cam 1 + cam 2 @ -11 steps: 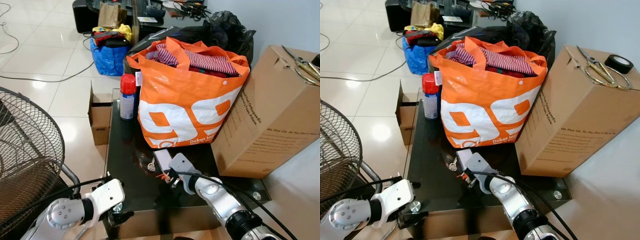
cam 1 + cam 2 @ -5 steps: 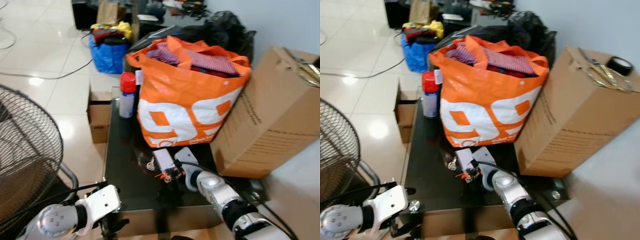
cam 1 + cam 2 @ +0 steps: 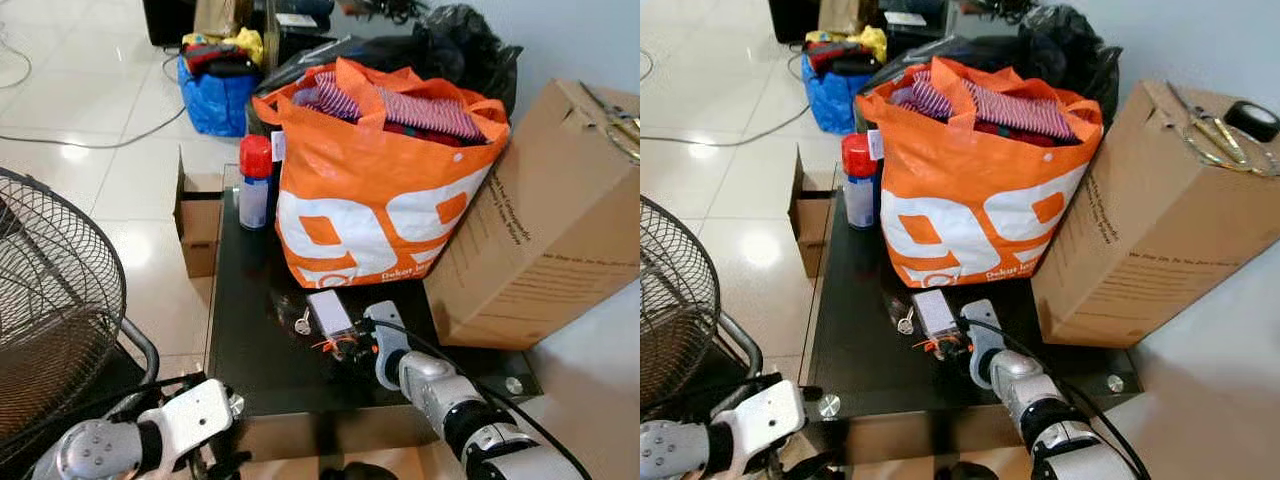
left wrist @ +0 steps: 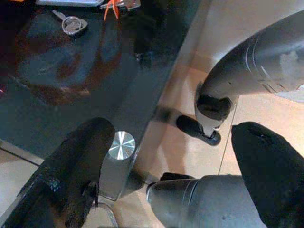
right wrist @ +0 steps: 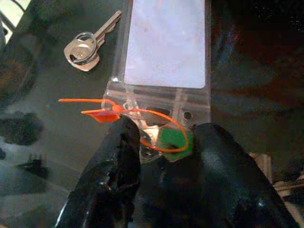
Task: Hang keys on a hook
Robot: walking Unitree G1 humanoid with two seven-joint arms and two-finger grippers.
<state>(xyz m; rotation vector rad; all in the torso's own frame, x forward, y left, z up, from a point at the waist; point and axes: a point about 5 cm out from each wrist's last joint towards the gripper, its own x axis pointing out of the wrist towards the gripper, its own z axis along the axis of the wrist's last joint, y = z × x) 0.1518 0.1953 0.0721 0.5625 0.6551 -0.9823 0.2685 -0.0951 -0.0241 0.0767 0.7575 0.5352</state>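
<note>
Right gripper (image 5: 164,142) fingers seemingly pinched; left gripper (image 4: 166,161) spread.

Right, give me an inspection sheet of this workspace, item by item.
Surface: low black glass table, glossy.
Job's things: keys with green cap and orange zip tie attached to clear plastic card tag; separate silver key beside it. Hook: nothing seen.
Clutter: orange shopping bag of clothes, red-capped spray can, brown cardboard box.
Grippers: right gripper closing around the tagged keys; left gripper open, below the table edge.
Cables: grey cord on floor tiles.
Surroundings: wire fan guard, blue bag.
</note>
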